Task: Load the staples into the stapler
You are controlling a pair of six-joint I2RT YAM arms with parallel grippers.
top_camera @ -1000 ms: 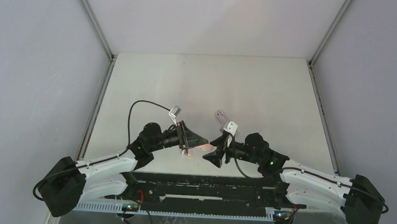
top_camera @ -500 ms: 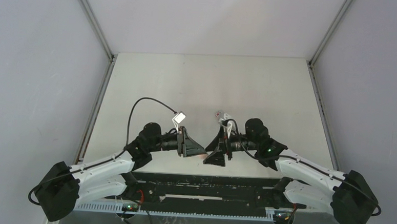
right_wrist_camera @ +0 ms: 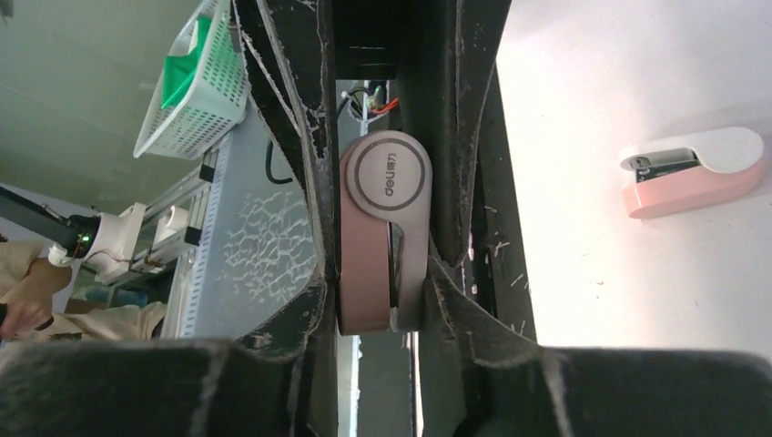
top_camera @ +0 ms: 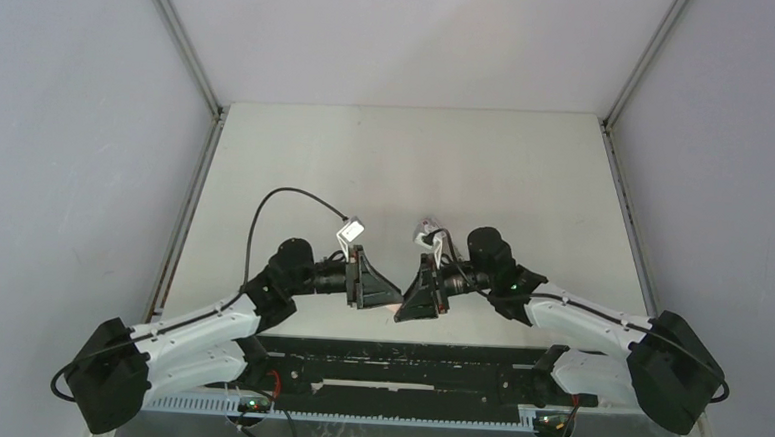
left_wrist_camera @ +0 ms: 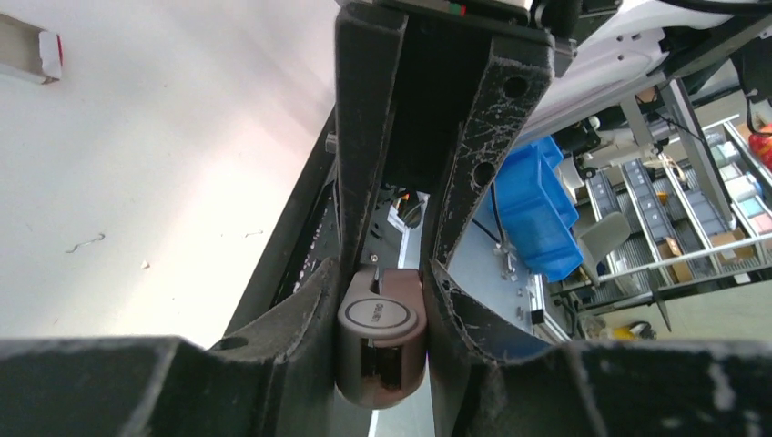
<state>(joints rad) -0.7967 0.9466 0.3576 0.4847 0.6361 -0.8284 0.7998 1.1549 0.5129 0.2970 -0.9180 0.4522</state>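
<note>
Honestly, with the left gripper (left_wrist_camera: 380,273) and right gripper (right_wrist_camera: 380,278) both clamped on the same pink stapler (right_wrist_camera: 387,182), one mismatched tug could twist it loose and drop it.

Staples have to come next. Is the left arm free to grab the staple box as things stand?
Probably not yet: the left gripper is shut on a stapler, so it is occupied. The box itself lies uncovered on the table.

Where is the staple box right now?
The staple box lies on the table: at the upper left edge of the left wrist view, and from above just beyond the right arm, near mid-table.
</note>
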